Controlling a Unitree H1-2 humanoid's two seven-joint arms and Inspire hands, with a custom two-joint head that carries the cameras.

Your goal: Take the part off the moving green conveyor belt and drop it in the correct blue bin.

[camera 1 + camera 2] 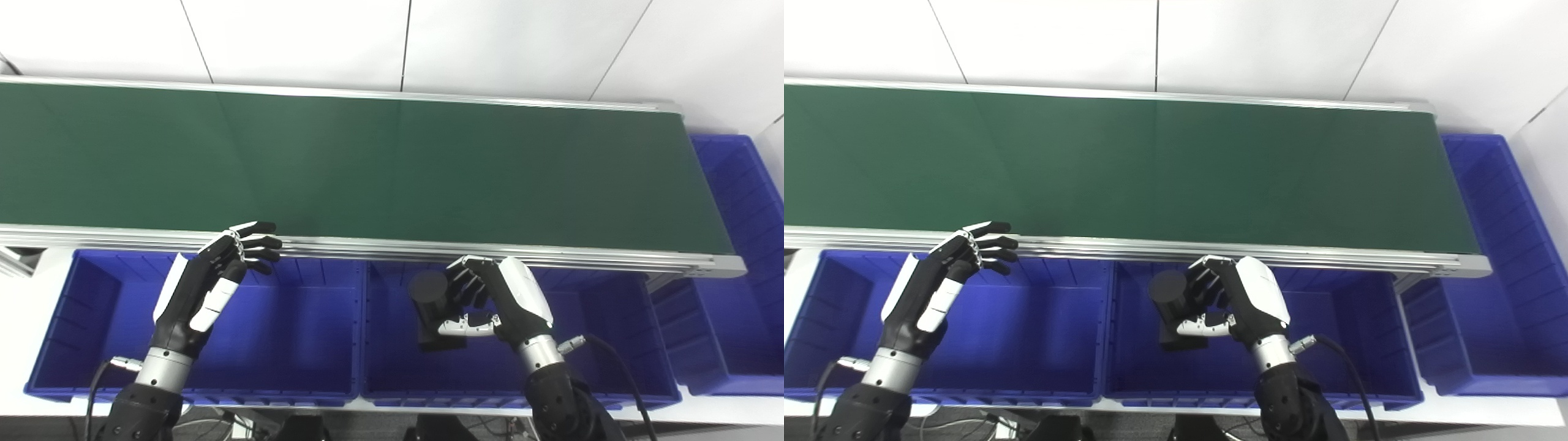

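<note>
My right robot hand (496, 300) is gripping the part (433, 309), a black cylinder-topped piece, fingers wrapped round it, thumb across its lower body. The part is off the green conveyor belt (380, 165) and held over the middle blue bin (612, 343), toward that bin's left side, just below the belt's near rail. Can't tell if the part's bottom touches anything inside the bin; it looks suspended in my grip.

My left robot hand (211, 282) holds nothing, fingers spread and extended, fingertips (260, 228) up at the belt's near rail. It sits over the left blue bin (294, 343), toward that bin's back wall.

The belt surface is bare green across the full visible length. A third blue bin (741, 202) sits at the right end of the belt, beyond the bench's right edge of the conveyor frame, running front to back. Left and middle bins stand side by side along the near edge, walls touching.
</note>
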